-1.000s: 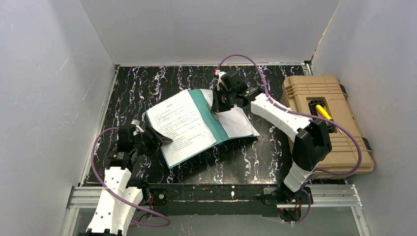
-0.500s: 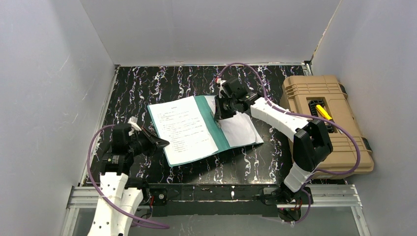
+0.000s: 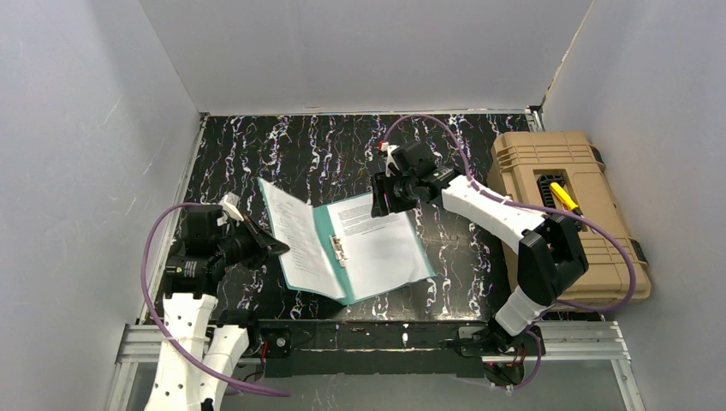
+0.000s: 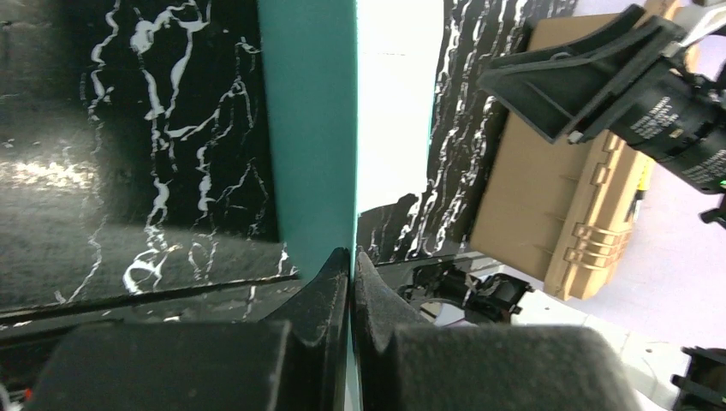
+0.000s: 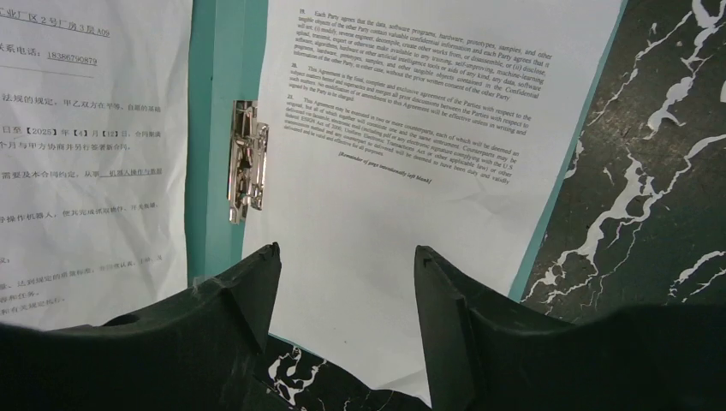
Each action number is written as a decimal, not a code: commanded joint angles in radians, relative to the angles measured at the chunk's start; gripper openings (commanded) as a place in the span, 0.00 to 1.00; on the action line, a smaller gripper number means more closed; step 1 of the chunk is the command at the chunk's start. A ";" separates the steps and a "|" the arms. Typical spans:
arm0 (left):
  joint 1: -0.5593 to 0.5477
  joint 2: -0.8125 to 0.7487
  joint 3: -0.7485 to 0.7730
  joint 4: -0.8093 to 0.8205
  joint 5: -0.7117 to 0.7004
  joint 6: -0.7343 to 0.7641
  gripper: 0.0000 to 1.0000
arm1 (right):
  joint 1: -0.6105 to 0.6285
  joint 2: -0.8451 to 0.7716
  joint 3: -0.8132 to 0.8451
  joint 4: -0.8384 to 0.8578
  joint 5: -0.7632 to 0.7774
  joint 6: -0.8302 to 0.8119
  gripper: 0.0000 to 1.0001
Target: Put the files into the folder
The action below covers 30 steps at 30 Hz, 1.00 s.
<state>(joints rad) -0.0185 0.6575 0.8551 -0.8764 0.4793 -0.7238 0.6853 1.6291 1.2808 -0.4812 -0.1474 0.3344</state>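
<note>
Paper sheets [image 3: 381, 248], white with black printed lines, lie on both halves of the thin teal-green folder [image 3: 325, 229], which is open mid-table with a silver metal clip [image 5: 246, 163] at its spine. The left gripper [image 4: 352, 257] pinches the tilted-up left cover together with its sheet. The right gripper [image 5: 347, 261] hangs with jaws spread above the right sheet.

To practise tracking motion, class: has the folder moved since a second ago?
Yes. The folder has slid toward the near rail, away from the back wall, its left cover lifted by the left gripper.
</note>
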 commanded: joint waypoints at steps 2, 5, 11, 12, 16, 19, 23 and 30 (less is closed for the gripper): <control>0.006 0.045 0.096 -0.112 -0.021 0.127 0.00 | -0.029 -0.063 -0.046 0.055 0.003 -0.007 0.73; 0.006 0.073 0.143 -0.163 -0.050 0.179 0.00 | -0.050 -0.073 -0.088 0.093 -0.024 0.008 0.80; 0.006 0.122 0.233 -0.230 -0.137 0.255 0.00 | -0.104 -0.090 -0.180 0.169 -0.062 0.055 0.93; 0.007 0.137 0.251 -0.236 -0.133 0.265 0.00 | -0.112 -0.089 -0.199 0.182 -0.071 0.064 0.96; 0.006 0.196 0.279 -0.252 -0.100 0.297 0.00 | -0.123 -0.068 -0.247 0.208 -0.103 0.067 0.99; 0.006 0.222 0.285 -0.255 -0.100 0.311 0.00 | -0.123 -0.071 -0.287 0.244 -0.097 0.073 0.99; 0.006 0.257 0.306 -0.262 -0.100 0.335 0.00 | -0.123 -0.050 -0.322 0.264 -0.105 0.087 0.99; 0.005 0.296 0.340 -0.281 -0.166 0.366 0.00 | -0.122 -0.023 -0.381 0.322 -0.138 0.123 0.99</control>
<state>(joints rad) -0.0151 0.9478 1.1496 -1.1175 0.3470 -0.3958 0.5613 1.5925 0.9260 -0.2253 -0.2550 0.4335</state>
